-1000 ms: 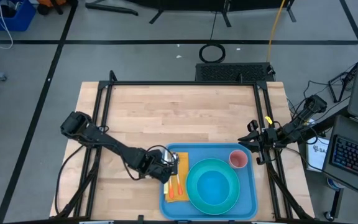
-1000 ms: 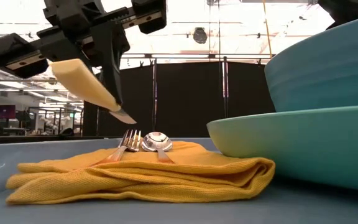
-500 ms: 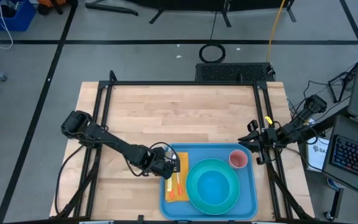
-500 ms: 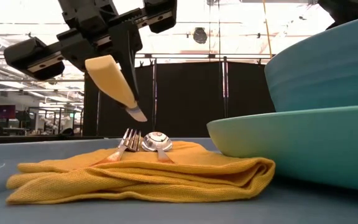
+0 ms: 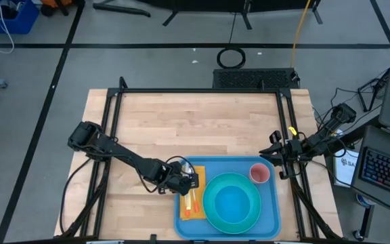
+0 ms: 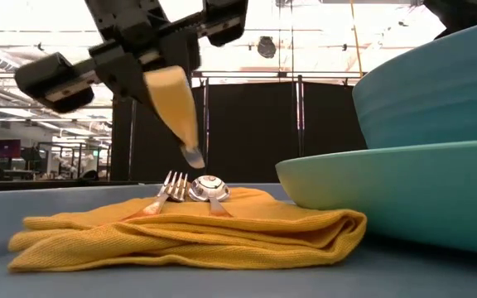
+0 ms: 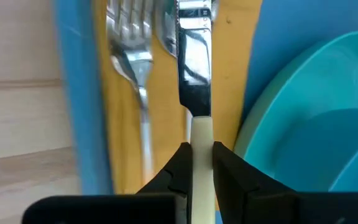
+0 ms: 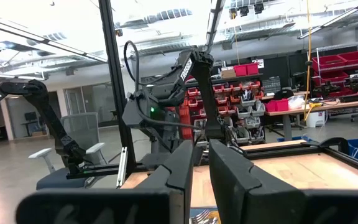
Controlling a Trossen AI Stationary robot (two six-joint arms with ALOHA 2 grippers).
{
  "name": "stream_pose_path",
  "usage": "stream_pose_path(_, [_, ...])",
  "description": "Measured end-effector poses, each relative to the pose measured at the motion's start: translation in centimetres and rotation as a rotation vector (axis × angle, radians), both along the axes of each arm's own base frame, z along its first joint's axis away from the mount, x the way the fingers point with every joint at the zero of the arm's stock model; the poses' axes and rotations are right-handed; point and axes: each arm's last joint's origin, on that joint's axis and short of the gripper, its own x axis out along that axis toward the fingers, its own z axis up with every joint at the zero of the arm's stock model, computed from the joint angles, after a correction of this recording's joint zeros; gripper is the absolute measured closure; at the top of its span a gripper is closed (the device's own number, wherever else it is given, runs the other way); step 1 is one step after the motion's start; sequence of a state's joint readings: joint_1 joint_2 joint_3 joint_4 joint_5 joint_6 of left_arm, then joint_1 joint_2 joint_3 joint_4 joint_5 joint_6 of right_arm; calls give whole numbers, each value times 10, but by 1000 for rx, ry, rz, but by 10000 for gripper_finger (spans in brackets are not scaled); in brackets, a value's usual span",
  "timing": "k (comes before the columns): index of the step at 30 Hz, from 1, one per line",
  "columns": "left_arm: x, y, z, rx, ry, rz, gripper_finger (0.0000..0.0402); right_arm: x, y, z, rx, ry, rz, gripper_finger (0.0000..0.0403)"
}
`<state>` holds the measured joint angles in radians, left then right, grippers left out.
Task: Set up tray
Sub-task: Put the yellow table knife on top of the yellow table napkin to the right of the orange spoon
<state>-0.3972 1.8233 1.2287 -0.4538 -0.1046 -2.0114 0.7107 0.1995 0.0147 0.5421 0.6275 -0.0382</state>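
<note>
Two dark, slender jointed arms, black housings at each joint. Left tool [image 7: 197, 163]: two black tapered fingers on a black crossbar. Right tool [image 8: 201, 163]: matching black fingers. Black cables loop along both arms.

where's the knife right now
The knife is held in the left gripper, tilted blade-down above the fork and spoon on the yellow napkin, at the tray's left side beside the turquoise plate.

The napkin [image 7: 235, 74] under the fork [image 7: 132, 74] and spoon [image 7: 166, 25] is hemmed in by the plate [image 7: 303, 124].
</note>
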Motion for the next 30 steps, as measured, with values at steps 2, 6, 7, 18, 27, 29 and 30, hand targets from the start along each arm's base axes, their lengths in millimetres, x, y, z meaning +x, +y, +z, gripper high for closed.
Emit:
stream_pose_path(2, [2,-1,-1,-3,-4,2,362,0,0,0,2,-2,0,360])
stream_pose_path(6, [14,-3,1,9,-1,-15,362,0,0,1,3,-4,0,360])
stream_pose_path(7, [17,-5,1,15,12,-24,362,0,0,1,4,-5,0,360])
stream_pose_path(18, [53,-16,4,52,145,-52,362,0,0,0,1,-1,0,360])
stream_pose_path(27, [57,-16,3,42,126,-6,359,0,0,0,0,0,0,360])
stream_pose_path(29, [59,-17,-2,35,127,-3,353,0,0,0,1,-1,0,360])
stream_pose_path(30, [60,-17,-5,28,138,-2,352,0,0,0,1,-1,0,360])
